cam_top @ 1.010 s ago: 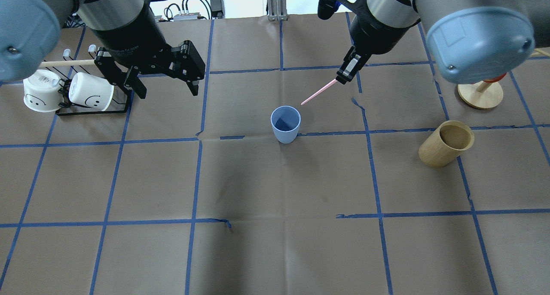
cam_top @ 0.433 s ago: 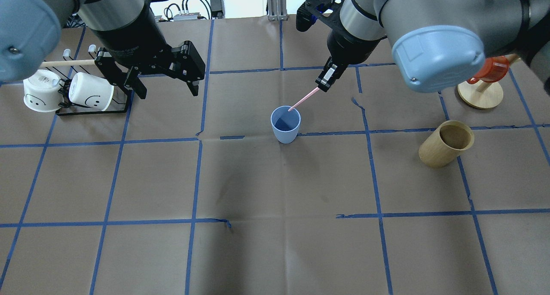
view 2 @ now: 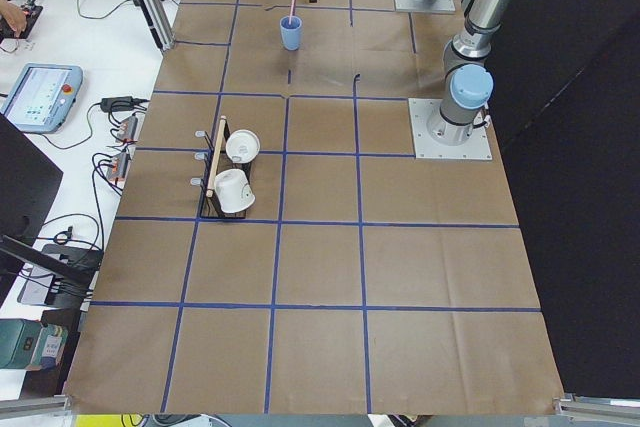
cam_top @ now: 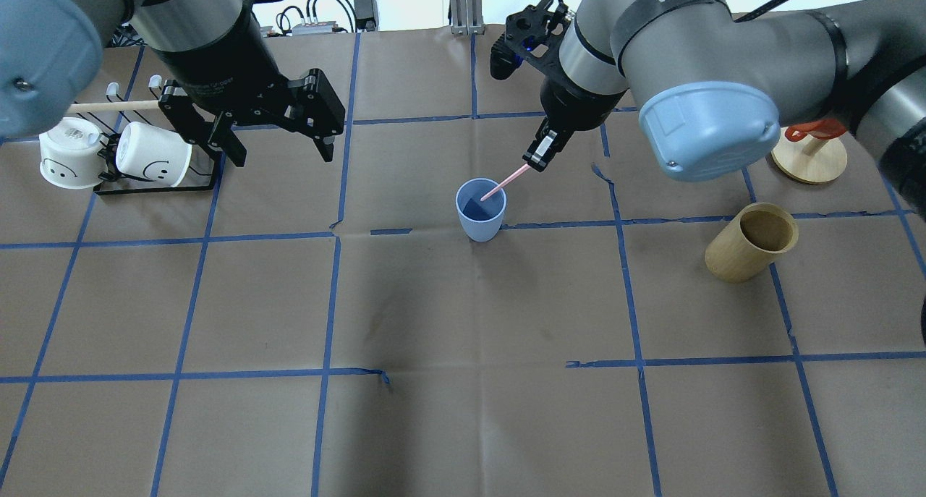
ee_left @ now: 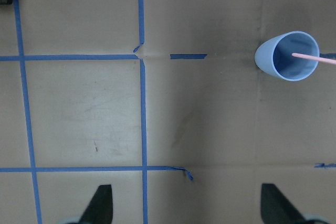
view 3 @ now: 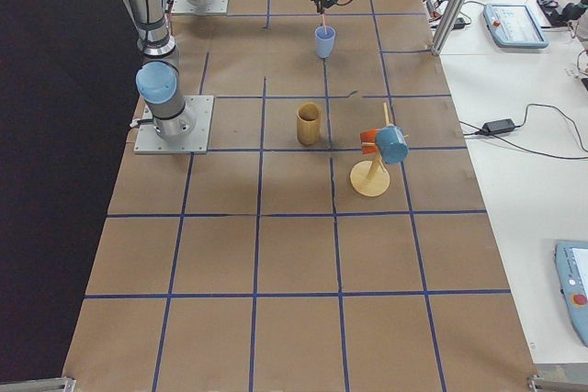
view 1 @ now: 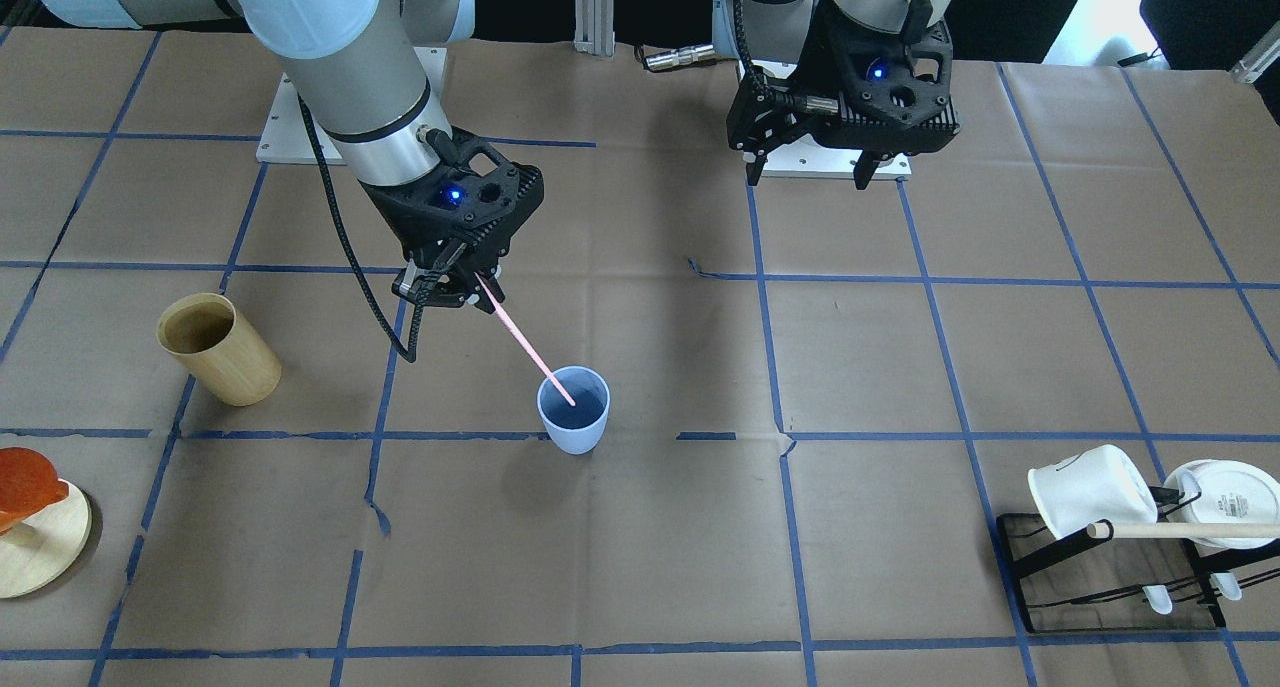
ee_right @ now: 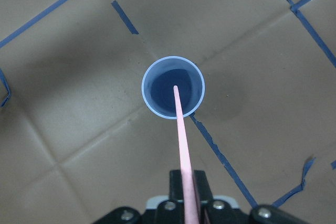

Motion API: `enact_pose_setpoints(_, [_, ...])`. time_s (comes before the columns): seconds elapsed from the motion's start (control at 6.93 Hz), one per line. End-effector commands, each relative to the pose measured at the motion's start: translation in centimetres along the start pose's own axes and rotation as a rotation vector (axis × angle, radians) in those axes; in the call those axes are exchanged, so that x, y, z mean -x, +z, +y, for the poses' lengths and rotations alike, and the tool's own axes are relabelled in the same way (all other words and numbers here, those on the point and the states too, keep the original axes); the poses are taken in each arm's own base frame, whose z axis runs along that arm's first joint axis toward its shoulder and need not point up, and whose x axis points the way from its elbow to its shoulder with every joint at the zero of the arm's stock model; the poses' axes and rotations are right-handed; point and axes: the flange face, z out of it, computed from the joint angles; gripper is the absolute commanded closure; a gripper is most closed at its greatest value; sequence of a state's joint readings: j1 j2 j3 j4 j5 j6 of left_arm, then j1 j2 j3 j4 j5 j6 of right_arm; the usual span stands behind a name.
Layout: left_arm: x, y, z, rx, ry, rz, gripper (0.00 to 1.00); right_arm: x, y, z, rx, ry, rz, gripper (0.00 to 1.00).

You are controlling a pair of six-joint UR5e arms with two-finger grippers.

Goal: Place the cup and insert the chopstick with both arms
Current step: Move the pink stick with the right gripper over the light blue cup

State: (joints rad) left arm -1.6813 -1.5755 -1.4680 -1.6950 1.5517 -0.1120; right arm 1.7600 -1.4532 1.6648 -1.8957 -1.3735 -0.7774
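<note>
Pink chopstick [cam_top: 506, 182] sat pinched in the right jaws, tip over the blue cup [cam_top: 479, 226]; left jaws hung open, empty.

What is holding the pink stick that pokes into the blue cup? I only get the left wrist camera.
Observer: The right gripper is shut on that thin pink chopstick and slants it down toward the small light-blue plastic cup.
Operator: Is the tip really inside?
Observer: In the right wrist view the tip lies within the circle of the rim. How deep it goes, I cannot tell.
Operator: Is anything past the cup?
Observer: A tan wooden cylinder cup stands upright on the right arm's side, well apart from the blue one.
</note>
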Motion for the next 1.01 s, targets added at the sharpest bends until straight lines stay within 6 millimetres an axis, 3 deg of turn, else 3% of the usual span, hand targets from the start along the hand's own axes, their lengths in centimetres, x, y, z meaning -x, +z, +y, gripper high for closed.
enact_pose_setpoints(0.0, [0.0, 0.0, 0.0, 0.0, 0.0, -0.001, 0.0, 0.6, 1.9, 0.1, 0.01, -0.008, -0.012, 0.93])
enact_pose_setpoints(0.14, [0.0, 0.0, 0.0, 0.0, 0.0, -0.001, 0.0, 0.3, 2.6, -0.2, 0.0, 0.001, -0.007, 0.89])
enact_pose_setpoints(0.29, [0.0, 0.0, 0.0, 0.0, 0.0, -0.001, 0.0, 0.1, 2.9, -0.3, -0.008, 0.007, -0.002, 0.75])
enact_pose_setpoints(0.43, [-0.1, -0.1, -0.1, -0.002, 0.0, 0.007, 0.0, 0.0, 3.0, -0.4, -0.013, 0.008, -0.003, 0.41])
enact_pose_setpoints(0.58, [-0.1, -0.2, -0.1, -0.005, 0.002, 0.001, 0.0, -0.1, 3.6, -0.5, -0.01, 0.009, -0.012, 0.01])
enact_pose_setpoints(0.87, [0.0, -0.3, -0.1, -0.006, 0.0, 0.0, 0.0, -0.9, 1.8, -1.3, -0.027, 0.008, 0.025, 0.0])
